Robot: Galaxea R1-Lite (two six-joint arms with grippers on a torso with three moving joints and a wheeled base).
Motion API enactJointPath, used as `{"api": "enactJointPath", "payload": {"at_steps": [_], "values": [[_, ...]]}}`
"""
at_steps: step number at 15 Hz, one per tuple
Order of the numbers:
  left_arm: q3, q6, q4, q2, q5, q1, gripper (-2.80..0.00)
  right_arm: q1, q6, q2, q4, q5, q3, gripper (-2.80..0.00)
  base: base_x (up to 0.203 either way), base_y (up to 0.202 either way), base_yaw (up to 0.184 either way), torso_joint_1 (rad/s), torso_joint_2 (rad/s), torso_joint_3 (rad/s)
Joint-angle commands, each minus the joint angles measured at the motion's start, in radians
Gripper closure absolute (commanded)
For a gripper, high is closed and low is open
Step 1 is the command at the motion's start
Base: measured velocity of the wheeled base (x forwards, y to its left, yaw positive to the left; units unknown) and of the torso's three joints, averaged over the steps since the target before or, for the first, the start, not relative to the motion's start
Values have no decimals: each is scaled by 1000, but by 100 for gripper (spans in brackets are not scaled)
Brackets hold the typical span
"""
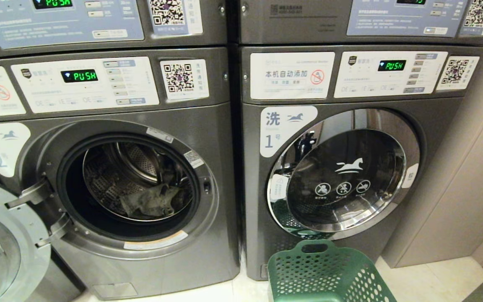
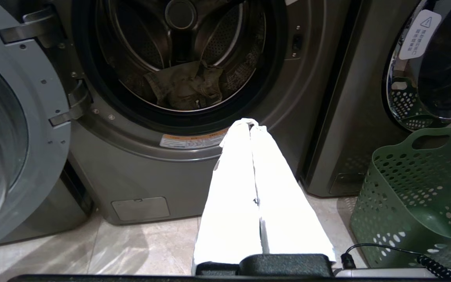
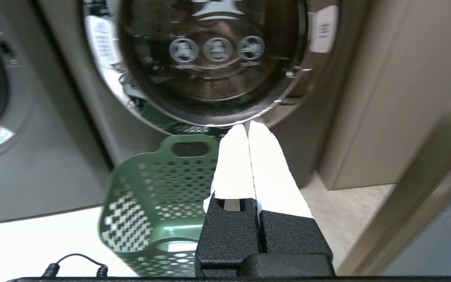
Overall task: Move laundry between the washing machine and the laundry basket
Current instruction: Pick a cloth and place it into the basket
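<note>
There, the left gripper (image 2: 250, 124) had its white fingers (image 2: 233, 184) pressed together on nothing; beyond their tips gaped the washing machine (image 1: 111, 197) (door (image 1: 2, 239) swung wide), the laundry (image 2: 188, 86) bunched low in its drum, well apart from them; the right gripper (image 3: 247, 127) showed its fingers (image 3: 272, 176) likewise closed and empty, the laundry basket (image 3: 159, 203) on the floor (image 2: 112, 250) just beside and below them, before the machine labelled 1 (image 1: 333, 167).

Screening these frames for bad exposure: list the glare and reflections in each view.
Head view: the shut chrome door mirrors the green basket. Left wrist view: the white left tool is blown out, with a sheen on the floor tiles. Right wrist view: the right tool and floor are overexposed.
</note>
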Motion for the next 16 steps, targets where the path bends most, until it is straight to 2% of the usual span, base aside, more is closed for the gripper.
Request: {"api": "enactJointPath", "payload": {"at_steps": [1,16], "values": [[0,1,0,0,-1,0,0,0,-10,2,0,1,0,0,0,194,-2,2,-2,2],[0,-2,-5,0,1,0,0,0,-12,2,0,1,0,0,0,196,-2,2,2,2]]}}
